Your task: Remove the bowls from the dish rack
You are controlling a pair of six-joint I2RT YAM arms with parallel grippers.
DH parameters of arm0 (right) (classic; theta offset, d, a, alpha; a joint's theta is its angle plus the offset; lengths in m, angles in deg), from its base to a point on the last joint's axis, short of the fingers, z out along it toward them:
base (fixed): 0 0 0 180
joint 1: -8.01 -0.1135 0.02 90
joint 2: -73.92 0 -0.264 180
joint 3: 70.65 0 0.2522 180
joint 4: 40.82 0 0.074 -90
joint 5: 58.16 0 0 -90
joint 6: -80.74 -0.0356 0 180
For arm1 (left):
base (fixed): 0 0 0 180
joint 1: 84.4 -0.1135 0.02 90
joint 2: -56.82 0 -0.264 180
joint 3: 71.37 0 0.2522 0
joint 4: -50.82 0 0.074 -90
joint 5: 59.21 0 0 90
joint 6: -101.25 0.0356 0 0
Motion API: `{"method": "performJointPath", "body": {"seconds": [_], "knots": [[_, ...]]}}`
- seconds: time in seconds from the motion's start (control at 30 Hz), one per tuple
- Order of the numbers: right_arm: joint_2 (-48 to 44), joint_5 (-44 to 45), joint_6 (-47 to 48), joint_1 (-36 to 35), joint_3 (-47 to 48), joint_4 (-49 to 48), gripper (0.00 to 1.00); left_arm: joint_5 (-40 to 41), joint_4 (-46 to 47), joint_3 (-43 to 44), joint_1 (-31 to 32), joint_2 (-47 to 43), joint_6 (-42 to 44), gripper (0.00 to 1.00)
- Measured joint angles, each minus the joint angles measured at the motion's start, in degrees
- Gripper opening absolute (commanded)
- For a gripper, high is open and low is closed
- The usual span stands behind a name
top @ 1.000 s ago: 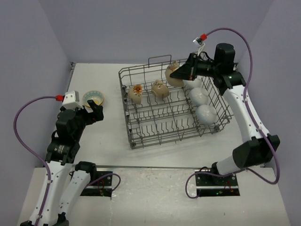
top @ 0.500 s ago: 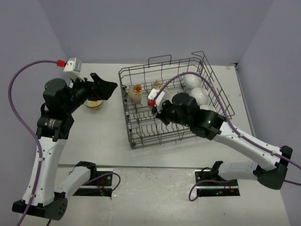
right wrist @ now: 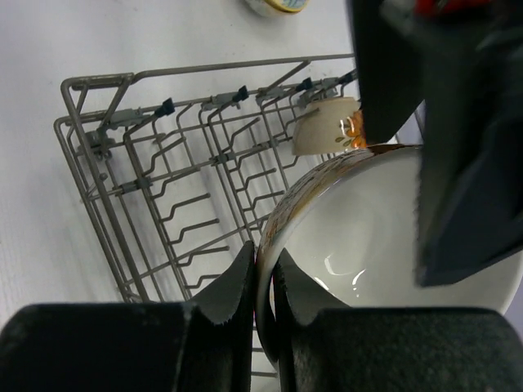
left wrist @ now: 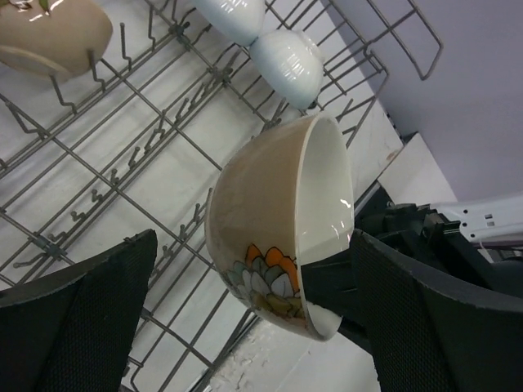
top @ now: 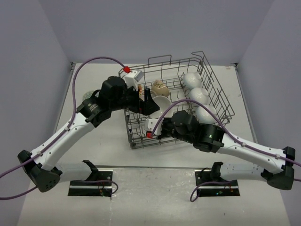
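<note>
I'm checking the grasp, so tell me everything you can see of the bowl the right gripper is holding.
The bowl is small, round and glossy, apparently ceramic. It is tan outside with an orange and pale flower motif, and plain white inside. It is tipped on its side over the dish rack, clear of the tines. The right gripper has its jaws shut on the rim. The left gripper flanks it with its jaws wide open.

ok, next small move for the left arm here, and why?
Probably close the left end effector on the bowl. Its fingers stand wide open on either side of the bowl, which the right end effector pinches by the rim above the rack. The right should likely release only after that.
</note>
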Motion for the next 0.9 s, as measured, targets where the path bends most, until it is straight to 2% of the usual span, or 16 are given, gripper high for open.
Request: {"method": "performJointPath", "body": {"seconds": [0.1, 0.17, 0.2, 0.3, 0.33, 0.37, 0.53, 0.83, 0.87, 0.9], "knots": [[0.0, 0.2, 0.4, 0.0, 1.5, 0.0, 0.0, 2.8, -0.2, 0.0, 3.5, 1.1, 0.2, 0.93], [0.5, 0.8, 0.4, 0.0, 2.5, 0.4, 0.0, 5.6, -1.2, 0.6, 5.6, 2.7, 0.4, 0.79], [0.9, 1.0, 0.3, 0.0, 2.9, 0.5, 0.0, 7.1, -1.7, 1.0, 6.4, 3.8, 0.6, 0.59], [2.7, 2.9, 0.4, -0.2, 4.6, 1.9, 0.0, 12.0, -3.0, 2.3, 8.4, 6.8, 0.4, 0.25], [3.5, 3.5, 0.4, -0.5, 5.1, 2.7, 0.0, 14.5, -3.7, 2.9, 8.9, 7.6, -0.7, 0.04], [4.2, 4.5, 0.5, -0.8, 5.4, 3.4, 0.0, 16.0, -4.4, 3.4, 9.1, 8.2, -1.6, 0.0], [7.7, 6.7, -0.1, -1.7, 7.6, 4.6, 0.0, 25.1, -8.7, 5.5, 9.7, 9.2, -1.9, 0.0], [8.1, 7.3, 0.2, -3.0, 8.3, 1.0, 0.0, 33.2, -11.5, 6.2, 11.3, 5.7, -2.4, 0.0], [8.1, 6.9, 0.3, -3.3, 8.4, 0.1, 0.02, 34.1, -11.5, 5.8, 11.5, 4.8, -2.5, 0.0], [8.1, 6.4, 0.4, -3.3, 8.5, -0.7, 0.09, 34.8, -11.4, 5.3, 11.5, 3.8, -2.7, 0.0]]}}
